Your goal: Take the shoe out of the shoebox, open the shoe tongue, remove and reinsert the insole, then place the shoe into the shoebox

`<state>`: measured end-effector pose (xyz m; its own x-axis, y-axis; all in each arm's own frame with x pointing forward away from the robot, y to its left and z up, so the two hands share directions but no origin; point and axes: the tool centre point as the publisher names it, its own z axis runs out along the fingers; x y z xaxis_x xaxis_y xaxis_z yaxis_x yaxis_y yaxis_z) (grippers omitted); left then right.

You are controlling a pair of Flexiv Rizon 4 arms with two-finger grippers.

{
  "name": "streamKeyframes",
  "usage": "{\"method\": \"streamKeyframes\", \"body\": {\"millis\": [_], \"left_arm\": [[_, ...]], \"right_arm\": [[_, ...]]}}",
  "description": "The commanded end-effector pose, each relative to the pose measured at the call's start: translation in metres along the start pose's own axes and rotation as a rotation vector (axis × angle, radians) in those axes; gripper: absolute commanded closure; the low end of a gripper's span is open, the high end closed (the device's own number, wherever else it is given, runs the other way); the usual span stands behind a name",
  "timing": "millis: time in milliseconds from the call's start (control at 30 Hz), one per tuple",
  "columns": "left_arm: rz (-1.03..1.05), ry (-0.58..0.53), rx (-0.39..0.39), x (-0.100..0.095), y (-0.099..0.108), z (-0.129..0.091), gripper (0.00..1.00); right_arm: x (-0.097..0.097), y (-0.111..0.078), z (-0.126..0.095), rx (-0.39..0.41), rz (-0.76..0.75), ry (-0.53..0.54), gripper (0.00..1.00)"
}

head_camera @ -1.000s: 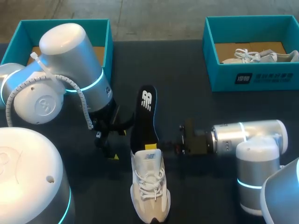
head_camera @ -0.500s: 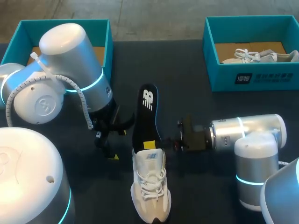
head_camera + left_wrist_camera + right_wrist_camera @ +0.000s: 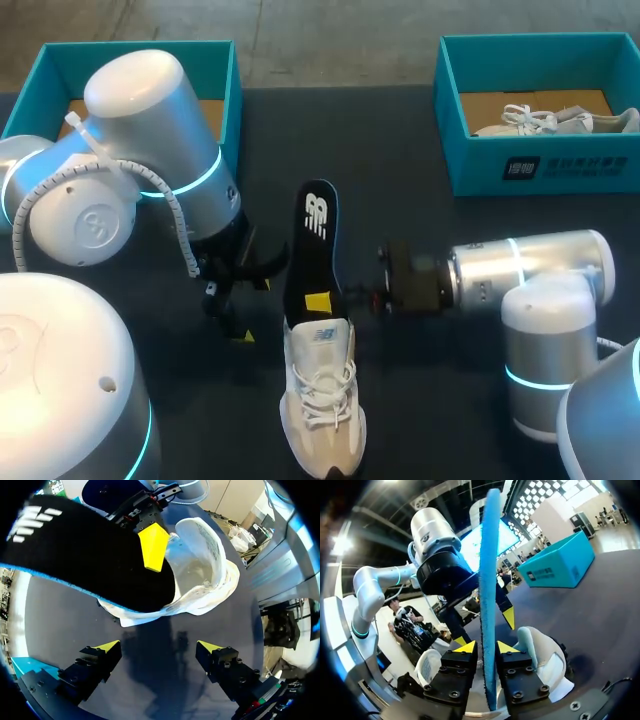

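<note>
A white shoe (image 3: 320, 395) lies on the dark surface (image 3: 420, 200) at the lower middle of the head view, toe toward the bottom edge and opening toward the top. A black insole (image 3: 313, 255) with a white logo runs from the shoe's opening up toward the middle of the frame. Its lower end meets the opening, but I cannot tell how far in it sits.

The right gripper (image 3: 487, 647) comes in from the right side and is part open around the insole. In the right wrist view its two yellow tips stand on both sides of the insole's blue edge, with the shoe just beyond them.

The left gripper (image 3: 159, 647) is left of the shoe in the head view, released and holding nothing. In its own view its fingers stand wide apart over bare surface, with the shoe and insole ahead of them.

A teal shoebox (image 3: 50, 70) sits at the upper left, partly behind the left arm. A second box (image 3: 540, 160) at the upper right holds another shoe (image 3: 555, 120).
</note>
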<state>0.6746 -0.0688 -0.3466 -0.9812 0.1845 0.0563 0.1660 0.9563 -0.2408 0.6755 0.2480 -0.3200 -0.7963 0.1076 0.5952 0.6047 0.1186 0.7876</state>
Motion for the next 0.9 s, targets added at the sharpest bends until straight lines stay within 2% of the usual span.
{"method": "streamKeyframes", "body": {"millis": [33, 300, 333, 367, 900], "left_arm": [[0.0, -0.001, -0.002, 0.0, 0.0, 0.0, 0.0], [0.0, -0.001, -0.002, 0.0, 0.0, 0.0, 0.0], [0.0, -0.001, -0.002, 0.0, 0.0, 0.0, 0.0], [0.0, -0.001, -0.002, 0.0, 0.0, 0.0, 0.0], [0.0, -0.001, -0.002, 0.0, 0.0, 0.0, 0.0]], "right_arm": [[-0.005, 0.008, 0.002, 0.02, 0.001, 0.005, 0.71], [-0.01, 0.012, 0.002, 0.016, 0.004, 0.01, 0.85], [-0.01, 0.012, 0.002, 0.011, 0.004, 0.008, 0.9], [-0.01, 0.013, 0.002, 0.007, 0.006, 0.005, 1.0], [-0.016, -0.002, -0.002, -0.066, 0.108, -0.02, 1.0]]}}
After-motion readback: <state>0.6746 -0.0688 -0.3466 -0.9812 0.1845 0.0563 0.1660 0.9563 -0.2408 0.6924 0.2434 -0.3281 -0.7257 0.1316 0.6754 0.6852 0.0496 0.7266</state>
